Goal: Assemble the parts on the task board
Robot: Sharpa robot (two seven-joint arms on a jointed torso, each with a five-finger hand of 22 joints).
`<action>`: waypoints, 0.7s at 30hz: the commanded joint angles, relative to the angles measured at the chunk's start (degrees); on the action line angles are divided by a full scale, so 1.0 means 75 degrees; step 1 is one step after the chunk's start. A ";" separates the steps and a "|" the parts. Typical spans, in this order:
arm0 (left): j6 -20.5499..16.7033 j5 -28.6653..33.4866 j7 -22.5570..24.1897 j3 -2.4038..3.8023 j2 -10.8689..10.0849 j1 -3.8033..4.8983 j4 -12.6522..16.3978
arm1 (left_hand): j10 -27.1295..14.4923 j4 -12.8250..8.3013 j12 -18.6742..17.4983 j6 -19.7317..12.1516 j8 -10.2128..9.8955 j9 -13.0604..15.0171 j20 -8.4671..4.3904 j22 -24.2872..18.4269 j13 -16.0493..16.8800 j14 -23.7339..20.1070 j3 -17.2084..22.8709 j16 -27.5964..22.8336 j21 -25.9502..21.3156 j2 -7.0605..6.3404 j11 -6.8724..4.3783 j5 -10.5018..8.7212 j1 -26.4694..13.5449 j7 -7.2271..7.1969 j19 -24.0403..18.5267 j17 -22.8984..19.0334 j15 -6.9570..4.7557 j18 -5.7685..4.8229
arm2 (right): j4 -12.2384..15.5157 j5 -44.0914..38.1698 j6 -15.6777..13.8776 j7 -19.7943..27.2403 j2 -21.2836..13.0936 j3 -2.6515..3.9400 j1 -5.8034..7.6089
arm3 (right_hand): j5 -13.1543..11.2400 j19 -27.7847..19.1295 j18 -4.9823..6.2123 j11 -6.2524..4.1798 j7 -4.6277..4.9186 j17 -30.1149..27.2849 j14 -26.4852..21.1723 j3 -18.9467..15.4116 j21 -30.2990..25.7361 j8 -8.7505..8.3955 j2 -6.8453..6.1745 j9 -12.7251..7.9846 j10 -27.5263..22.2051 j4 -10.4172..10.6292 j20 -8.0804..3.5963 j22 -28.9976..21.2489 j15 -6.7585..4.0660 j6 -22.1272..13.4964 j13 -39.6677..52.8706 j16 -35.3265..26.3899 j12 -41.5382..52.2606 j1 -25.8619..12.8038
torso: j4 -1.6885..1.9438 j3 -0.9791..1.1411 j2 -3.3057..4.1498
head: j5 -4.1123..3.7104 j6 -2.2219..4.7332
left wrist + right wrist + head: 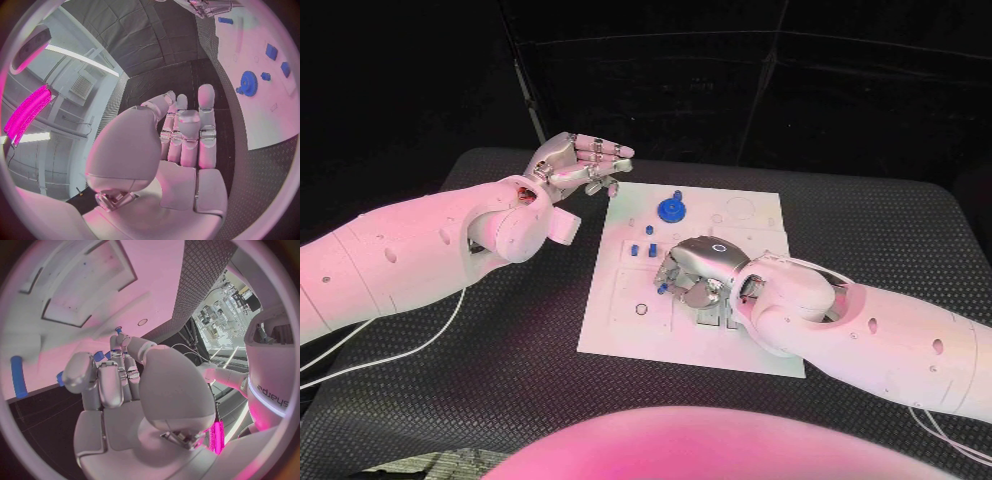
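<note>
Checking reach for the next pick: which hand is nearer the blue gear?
Left. The left hand hovers off the board's far-left corner, a short way from the gear; the right hand is over the board's middle, slightly farther.

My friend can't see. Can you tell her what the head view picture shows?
The robot's right hand rests low over the middle of a white task board on a black table. Its left hand is raised beyond the board's far-left corner, near a blue gear.

Pink wash, dark surroundings, fisheye-bent wrist views.
</note>
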 commanded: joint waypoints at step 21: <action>0.0097 0.0038 0.0002 0.0007 0.0019 0.0011 -0.0009 | -0.0044 -0.0030 0.0026 -0.0054 -0.0021 -0.0011 0.0016 -0.0007 0.0013 -0.0048 -0.0018 -0.0035 -0.0041 0.0047 0.0011 0.0022 0.0017 -0.0003 -0.0029 -0.0005 0.0027 0.0139 | -0.0050 -0.0099 0.0214 -0.0081 0.0089 -0.0002 -0.0003 | 0.0002 0.0026 -0.0118 0.0024 0.0039 0.0002 0.0292 0.0020 0.0049 -0.0015 0.0010 0.0012 0.0016 0.0001 0.0009 0.0011 -0.0032 0.0034 -0.0004 0.0042 -0.0052 -0.0132 | -0.0001 -0.0002 0.0002 | 0.0000 -0.0009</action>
